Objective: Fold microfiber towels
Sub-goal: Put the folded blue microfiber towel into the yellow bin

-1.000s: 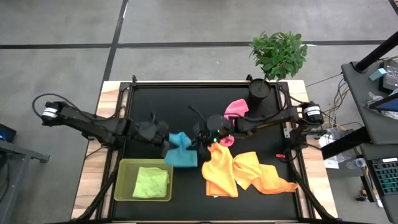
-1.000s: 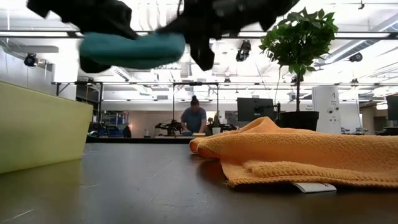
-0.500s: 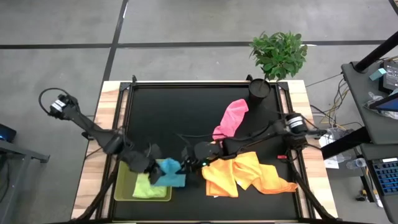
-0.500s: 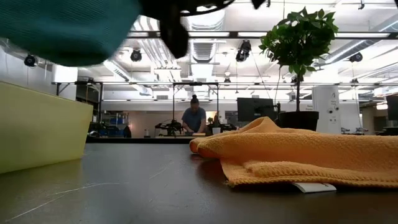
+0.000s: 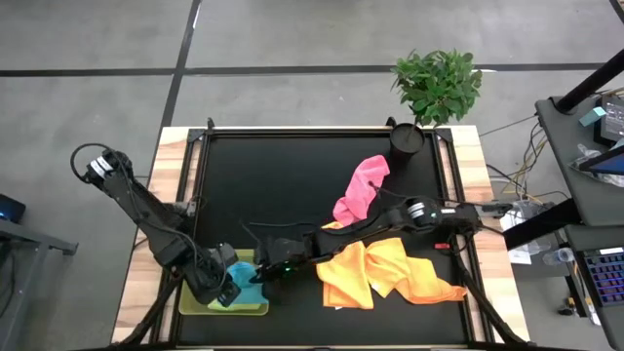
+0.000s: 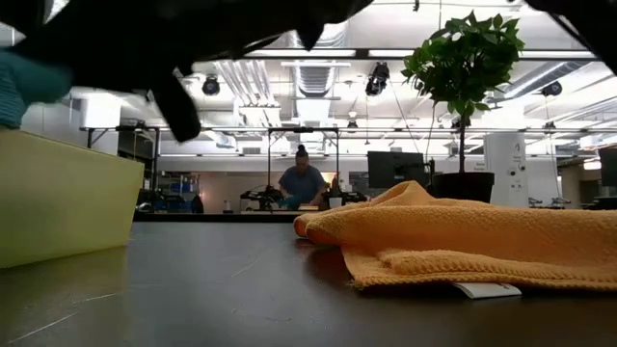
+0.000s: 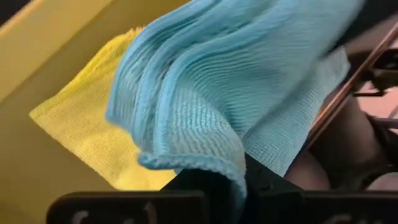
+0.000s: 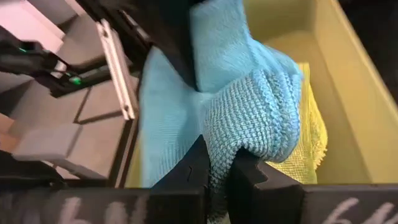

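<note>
Both grippers held the blue towel (image 5: 246,278) over the green tray (image 5: 195,304) at the table's front left. The left gripper (image 5: 230,285) was clamped on one part of it, the right gripper (image 5: 261,275) was clamped on another part, jaws pressed together on the cloth. In the tray lay a lime towel (image 7: 81,134), under the blue one. The orange towel (image 5: 382,271) lay crumpled on the black table (image 5: 283,175), w/ a small white label (image 6: 487,289); its writing could not be read. The pink towel (image 5: 359,187) lay behind it, near the plant pot (image 5: 407,142).
</note>
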